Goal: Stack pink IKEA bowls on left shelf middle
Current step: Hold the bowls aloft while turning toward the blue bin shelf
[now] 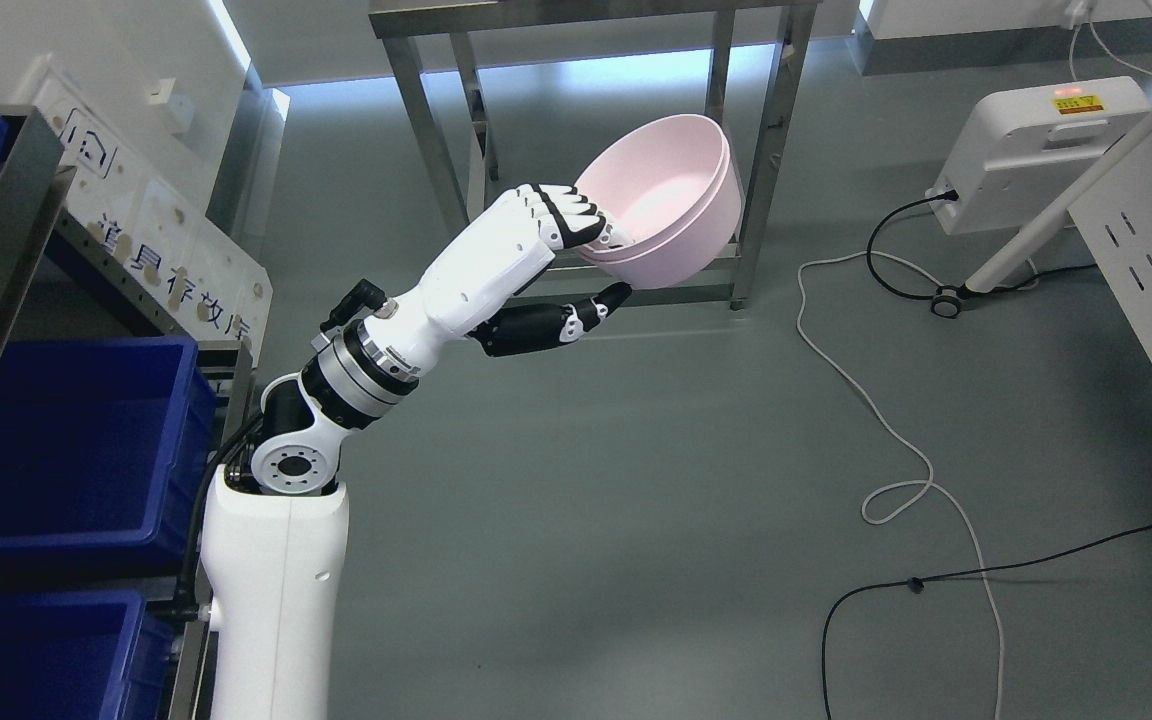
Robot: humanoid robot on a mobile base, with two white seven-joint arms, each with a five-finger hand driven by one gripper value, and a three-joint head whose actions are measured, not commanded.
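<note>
You're looking at the left hand [561, 245] gripping the pink bowls [671, 195], two nested together and tilted, fingers [568, 215] hooked over the near rim and thumb [608, 298] under the base. They're hanging in mid-air before the steel table frame [771, 150], well apart from the shelf [6, 230] with its blue bins [76, 440].

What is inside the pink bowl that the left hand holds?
The pink bowl appears empty; only the fingers of the left hand hook over its near rim. A second rim line beneath suggests another bowl nested under it, mostly covered.
</note>
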